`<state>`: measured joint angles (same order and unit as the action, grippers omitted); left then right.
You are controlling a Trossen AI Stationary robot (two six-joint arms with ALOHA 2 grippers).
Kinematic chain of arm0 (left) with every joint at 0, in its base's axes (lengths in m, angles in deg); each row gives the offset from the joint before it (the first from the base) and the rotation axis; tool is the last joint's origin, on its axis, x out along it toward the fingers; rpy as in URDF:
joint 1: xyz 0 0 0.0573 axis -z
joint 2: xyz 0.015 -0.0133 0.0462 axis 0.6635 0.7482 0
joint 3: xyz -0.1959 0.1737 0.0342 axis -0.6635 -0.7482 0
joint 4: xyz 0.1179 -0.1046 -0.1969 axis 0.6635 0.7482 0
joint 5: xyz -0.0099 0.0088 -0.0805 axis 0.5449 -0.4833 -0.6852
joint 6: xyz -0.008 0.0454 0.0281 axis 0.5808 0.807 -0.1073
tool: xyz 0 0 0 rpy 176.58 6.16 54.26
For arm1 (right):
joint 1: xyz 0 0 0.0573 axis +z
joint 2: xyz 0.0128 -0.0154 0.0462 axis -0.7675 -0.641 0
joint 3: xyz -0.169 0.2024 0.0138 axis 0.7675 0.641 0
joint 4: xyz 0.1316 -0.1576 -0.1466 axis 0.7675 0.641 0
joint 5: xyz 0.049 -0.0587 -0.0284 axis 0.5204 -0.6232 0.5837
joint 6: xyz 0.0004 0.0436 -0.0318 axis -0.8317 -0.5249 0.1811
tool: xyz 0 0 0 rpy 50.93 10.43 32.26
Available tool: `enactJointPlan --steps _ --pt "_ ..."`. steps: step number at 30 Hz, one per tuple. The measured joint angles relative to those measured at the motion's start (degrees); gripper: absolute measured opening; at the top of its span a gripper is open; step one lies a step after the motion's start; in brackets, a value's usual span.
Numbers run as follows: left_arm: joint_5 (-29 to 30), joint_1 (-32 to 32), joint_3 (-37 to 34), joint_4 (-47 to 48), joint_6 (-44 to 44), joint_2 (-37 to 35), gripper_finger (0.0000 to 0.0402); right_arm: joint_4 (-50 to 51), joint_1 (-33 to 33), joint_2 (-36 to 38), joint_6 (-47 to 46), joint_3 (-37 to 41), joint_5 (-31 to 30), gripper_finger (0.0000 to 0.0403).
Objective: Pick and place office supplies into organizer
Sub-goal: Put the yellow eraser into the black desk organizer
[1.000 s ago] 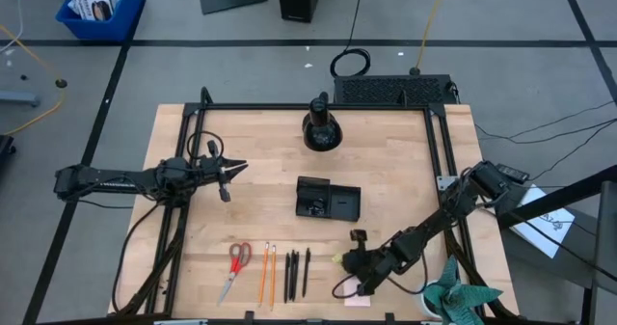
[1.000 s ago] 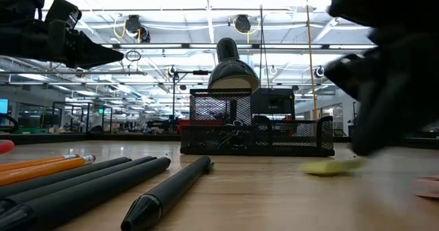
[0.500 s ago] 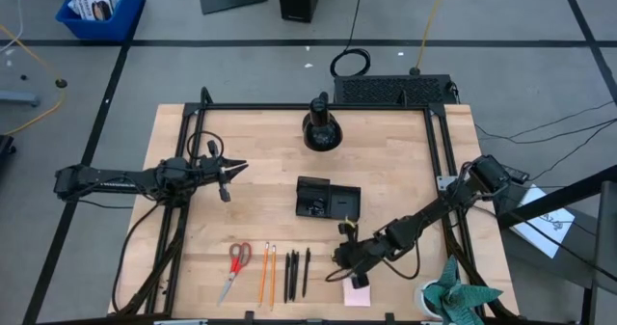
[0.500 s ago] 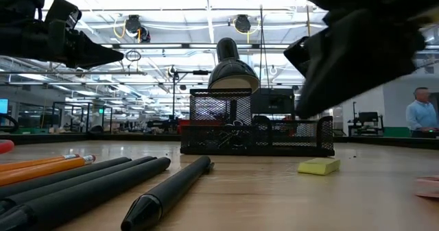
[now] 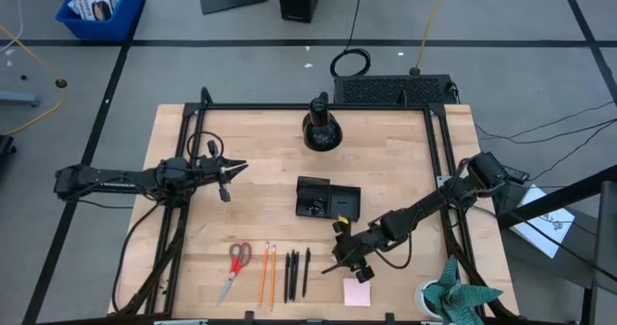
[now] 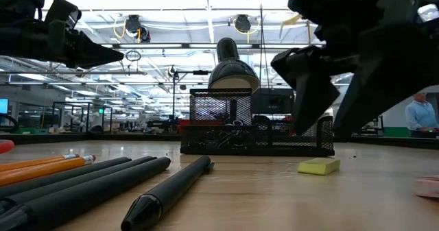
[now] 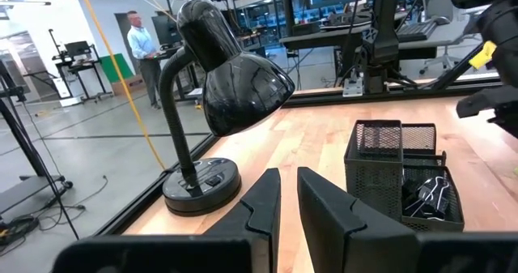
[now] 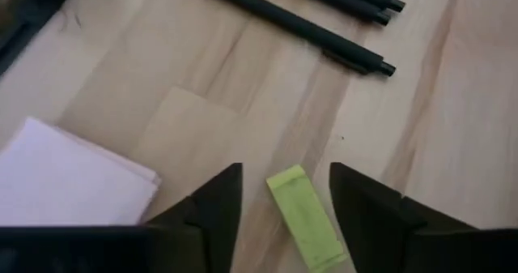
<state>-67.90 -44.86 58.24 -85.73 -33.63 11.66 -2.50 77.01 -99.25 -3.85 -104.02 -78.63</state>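
My right gripper (image 8: 285,176) hangs open just above the table, near its front edge. One finger stands on each side of the tiny yellow-green piece (image 8: 303,216), clear of it; the piece (image 6: 319,166) lies flat on the wood. The pink sticky-note pad (image 5: 357,291) lies right beside it, four black pens (image 5: 296,272) to its left. Two orange pencils (image 5: 267,272) and the red-handled scissors (image 5: 236,265) lie farther left. The black organizer (image 5: 328,200) stands mid-table with small clips inside. My left gripper (image 5: 231,168) waits at the left, raised, fingers together on nothing.
A black desk lamp (image 5: 321,124) stands at the far edge, behind the organizer. Bare wood lies between the organizer and the row of supplies. A teal cloth (image 5: 461,296) sits off the near right corner. A person (image 6: 415,114) stands far back in the room.
My right gripper has moved toward the table's left edge, away from the pink pad, until it stands over the yellow-green piece. Its fingers have opened wide. The piece has stayed in place.
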Motion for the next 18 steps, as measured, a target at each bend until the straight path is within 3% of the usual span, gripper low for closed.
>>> enactJointPlan --steps 5,18 --pt "0.0 0.0 0.0 0.0 0.0 0.0 0.0051 1.9 -1.6 -0.1 5.1 0.0 1.9 0.0206" --pt "0.0 0.0 0.0 0.8 0.3 0.0 0.0051 3.1 -5.9 -1.6 10.9 0.0 10.5 0.0165"
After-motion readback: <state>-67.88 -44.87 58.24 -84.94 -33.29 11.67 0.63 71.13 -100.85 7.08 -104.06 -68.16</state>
